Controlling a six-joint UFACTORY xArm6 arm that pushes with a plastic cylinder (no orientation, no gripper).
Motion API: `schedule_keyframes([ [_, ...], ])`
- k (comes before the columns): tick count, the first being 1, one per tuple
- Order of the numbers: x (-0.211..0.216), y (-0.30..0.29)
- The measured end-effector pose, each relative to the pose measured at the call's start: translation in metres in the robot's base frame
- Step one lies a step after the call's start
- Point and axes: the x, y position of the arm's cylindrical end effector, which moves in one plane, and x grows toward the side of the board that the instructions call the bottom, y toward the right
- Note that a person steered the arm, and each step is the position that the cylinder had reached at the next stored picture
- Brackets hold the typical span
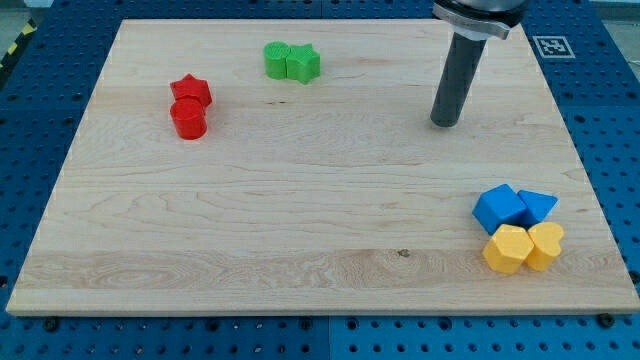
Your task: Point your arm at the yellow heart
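Yellow heart (547,245) well apart from tool tip (444,123)

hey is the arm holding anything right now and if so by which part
Nothing is held. The arm ends in a bare rod; my tip rests on the board, touching no block, well above the yellow heart toward the view's top.

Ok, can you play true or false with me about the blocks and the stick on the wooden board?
1. My tip touches the yellow heart. False: it stands apart, toward the view's top.
2. The yellow heart sits beside the yellow hexagon. True.
3. The two red blocks are at the view's right. False: the red star and red cylinder are at the view's left.
4. Two green blocks sit together near the view's top. True.
5. The blue blocks lie just above the yellow ones. True.
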Motion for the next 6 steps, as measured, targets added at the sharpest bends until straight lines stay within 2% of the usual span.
schedule_keyframes([
  [4,0.0,0.025],
  [6,0.019,0.123],
])
